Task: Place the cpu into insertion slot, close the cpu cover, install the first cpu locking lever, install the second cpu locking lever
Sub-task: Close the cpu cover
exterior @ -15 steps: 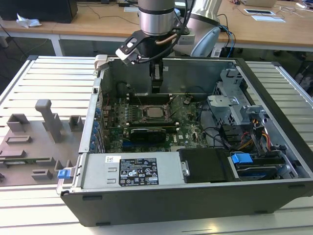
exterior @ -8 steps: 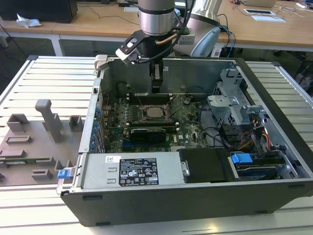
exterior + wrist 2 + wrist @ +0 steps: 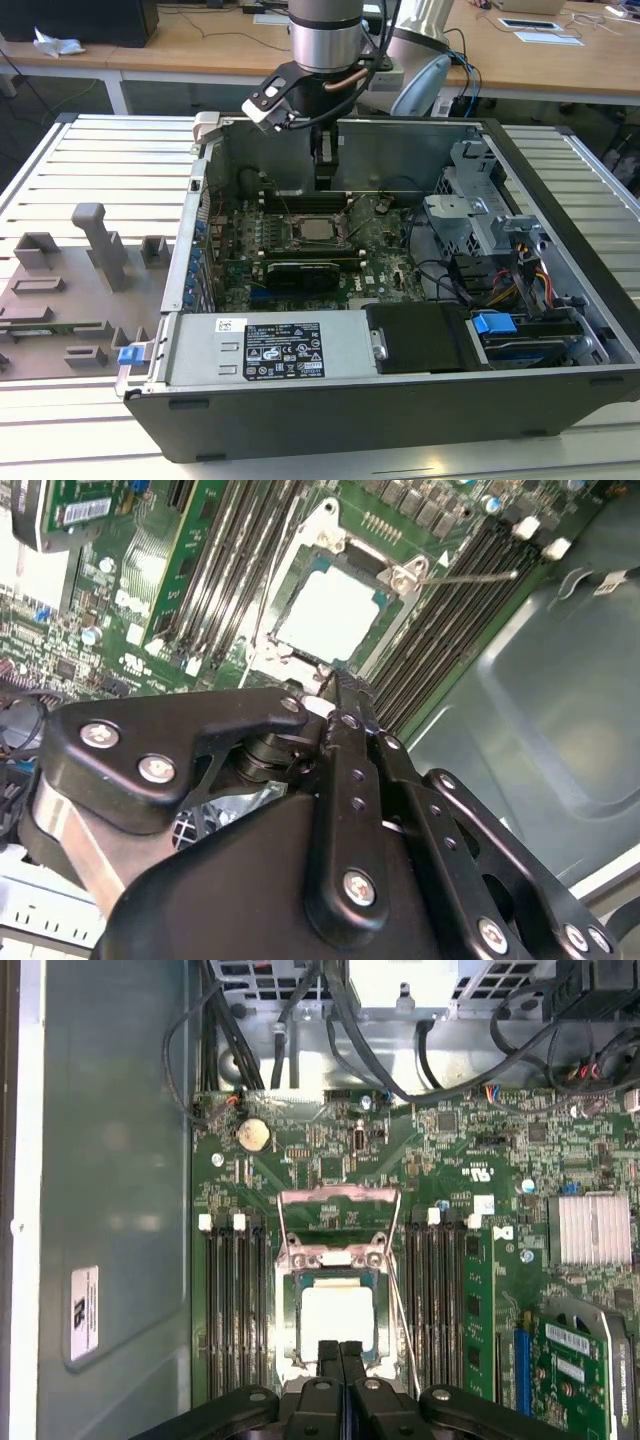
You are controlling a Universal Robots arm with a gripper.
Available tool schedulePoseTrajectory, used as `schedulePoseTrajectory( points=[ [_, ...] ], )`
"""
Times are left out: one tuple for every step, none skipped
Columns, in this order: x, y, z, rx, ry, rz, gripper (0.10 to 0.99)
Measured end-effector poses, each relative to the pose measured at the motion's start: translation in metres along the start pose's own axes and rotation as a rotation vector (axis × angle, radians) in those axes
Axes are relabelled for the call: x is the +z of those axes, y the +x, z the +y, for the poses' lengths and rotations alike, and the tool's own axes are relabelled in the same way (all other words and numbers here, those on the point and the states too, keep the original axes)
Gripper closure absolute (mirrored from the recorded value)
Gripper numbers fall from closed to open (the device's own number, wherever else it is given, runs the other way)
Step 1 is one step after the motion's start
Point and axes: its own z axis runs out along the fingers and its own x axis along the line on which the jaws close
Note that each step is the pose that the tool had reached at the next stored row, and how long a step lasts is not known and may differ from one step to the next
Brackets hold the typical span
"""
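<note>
The gripper (image 3: 340, 1350) hangs over one edge of the insertion slot (image 3: 290, 1310), jaws clenched together on nothing, while the cpu (image 3: 338, 1318) lies flat in that slot and the cpu cover (image 3: 335, 1256) appears, through glare, to stand raised at the opposite edge.

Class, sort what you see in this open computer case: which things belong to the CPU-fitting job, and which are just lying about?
Job: silver-grey square cpu; dark steel-framed insertion slot; thin hinged steel cpu cover; black gripper, shut.
Lying about: long black graphics card; grey plastic blocks; silver metal power supply box.
</note>
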Motion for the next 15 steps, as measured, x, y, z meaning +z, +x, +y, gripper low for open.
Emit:
schedulePoseTrajectory(
  points=[
    [0.0001,0.0000,0.0018,0.000,0.000,-0.0003,0.980],
    [0.0002,0.0000,0.0034,0.000,0.000,-0.0004,0.980],
    [0.0004,0.0001,0.0065,0.000,0.001,-0.0004,0.980],
    [0.0008,0.0001,0.0123,0.000,0.001,-0.0005,0.980],
    [0.0013,0.0002,0.0208,0.000,0.003,-0.0006,0.980],
    [0.0017,0.0003,0.0286,0.000,0.005,-0.0008,0.980],
    [0.0021,0.0004,0.0338,0.000,0.006,-0.0007,0.980],
    [0.0023,0.0004,0.0378,0.000,0.007,-0.0007,0.980],
    [0.0025,0.0004,0.0402,0.000,0.008,-0.0007,0.980],
    [0.0026,0.0005,0.0426,0.000,0.009,-0.0008,0.980],
    [0.0028,0.0005,0.0451,0.000,0.009,-0.0008,0.980],
    [0.0029,0.0005,0.0478,0.000,0.010,-0.0008,0.980],
    [0.0031,0.0006,0.0512,0.000,0.012,-0.0009,0.980],
    [0.0034,0.0007,0.0550,0.000,0.013,-0.0010,0.980],
    [0.0037,0.0007,0.0594,0.000,0.014,-0.0015,0.980]
  ],
)
